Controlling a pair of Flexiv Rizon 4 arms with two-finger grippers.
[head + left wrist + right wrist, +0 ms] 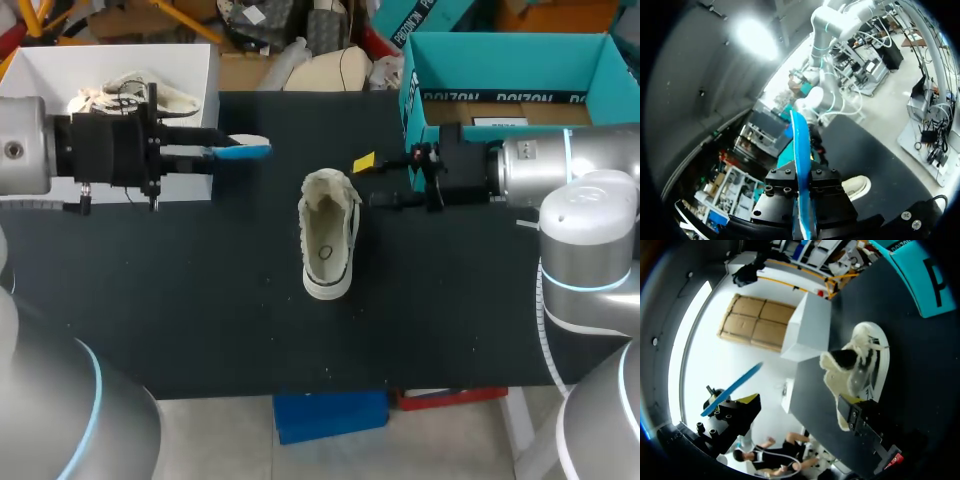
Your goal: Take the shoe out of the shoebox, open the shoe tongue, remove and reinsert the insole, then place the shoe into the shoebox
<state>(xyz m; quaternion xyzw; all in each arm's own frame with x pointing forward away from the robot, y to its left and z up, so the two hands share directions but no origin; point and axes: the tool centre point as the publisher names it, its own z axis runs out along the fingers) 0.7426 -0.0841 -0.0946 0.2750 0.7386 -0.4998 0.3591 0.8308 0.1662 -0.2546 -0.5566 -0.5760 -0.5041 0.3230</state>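
Observation:
A white shoe (pixel 328 235) lies on the black table (pixel 200 300) near the middle, opening up and toe toward the back. My left gripper (pixel 212 151) hovers left of it, above the table. It is shut on a blue insole (pixel 245 150) that sticks out toward the shoe. In the left wrist view the insole (pixel 800 150) stands edge-on between the fingers, with the shoe (pixel 858 186) beyond. My right gripper (pixel 373 182) is open just right of the shoe's toe. The right wrist view has the shoe (pixel 860 365) right ahead of one finger (pixel 859 421). The teal shoebox (pixel 510 75) stands open at the back right.
A white box (pixel 120 70) at the back left holds another pale shoe (pixel 130 95). The right arm's body (pixel 570 170) lies in front of the shoebox. The table's front half is bare cloth.

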